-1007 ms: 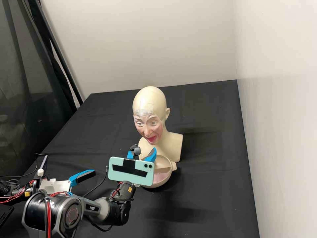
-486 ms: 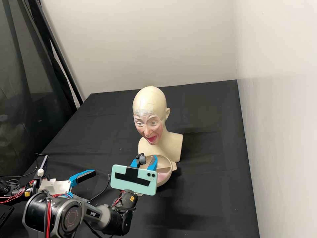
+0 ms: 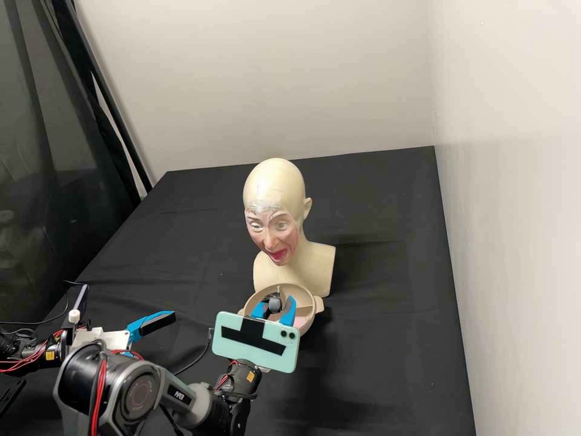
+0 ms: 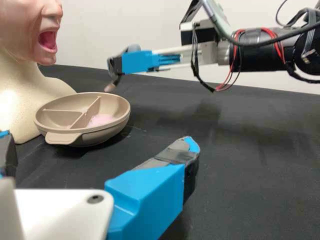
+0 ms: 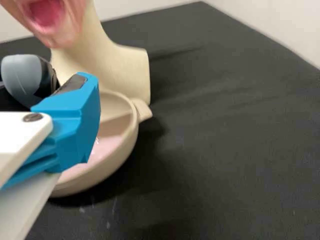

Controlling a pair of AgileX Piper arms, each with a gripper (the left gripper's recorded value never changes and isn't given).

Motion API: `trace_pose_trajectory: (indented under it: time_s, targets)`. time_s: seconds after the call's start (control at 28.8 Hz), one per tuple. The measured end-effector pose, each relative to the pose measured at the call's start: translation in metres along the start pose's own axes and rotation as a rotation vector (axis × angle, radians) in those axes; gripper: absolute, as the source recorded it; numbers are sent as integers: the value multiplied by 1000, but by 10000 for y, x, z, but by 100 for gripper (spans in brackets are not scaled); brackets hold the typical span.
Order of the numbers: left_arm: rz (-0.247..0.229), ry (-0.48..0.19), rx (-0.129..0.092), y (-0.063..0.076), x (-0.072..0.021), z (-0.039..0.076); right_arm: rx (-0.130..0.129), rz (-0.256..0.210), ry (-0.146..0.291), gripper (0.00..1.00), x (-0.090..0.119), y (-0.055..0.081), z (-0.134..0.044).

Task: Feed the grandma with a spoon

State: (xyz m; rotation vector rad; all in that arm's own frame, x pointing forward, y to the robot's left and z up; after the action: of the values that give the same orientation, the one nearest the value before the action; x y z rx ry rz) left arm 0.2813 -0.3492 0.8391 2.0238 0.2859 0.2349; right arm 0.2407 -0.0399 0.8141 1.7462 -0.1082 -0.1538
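as right jaws grip it, spoon [image 3: 274, 301] hangs over bowl [image 4: 85, 134].

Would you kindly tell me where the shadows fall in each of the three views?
High view: the mannequin head casts a soft shadow on the bench toward the white wall. Left wrist view: a faint dark patch lies on the bench beneath the right arm. Right wrist view: the bowl shades the bench close under its rim.

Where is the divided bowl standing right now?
In the high view the bowl stands on the black bench near its middle, just in front of the mannequin head, below the right gripper holding the spoon.
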Motion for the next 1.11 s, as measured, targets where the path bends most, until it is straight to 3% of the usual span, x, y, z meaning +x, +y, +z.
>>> trace_pose_trajectory:
  time_s: [0.21,0.49,0.73,1.11]
  targets:
    - [-1,-4,1,-3,1,11,11,-37,-51,0,50,-83,127]
    - [-4,-13,3,-11,2,38,-12,-55,-79,0,184,-148,203]
    - [-9,-23,5,-25,4,69,-28,-66,-82,0,237,-183,217]
    - [-16,-29,6,-46,20,84,-22,-72,-81,0,315,-246,196]
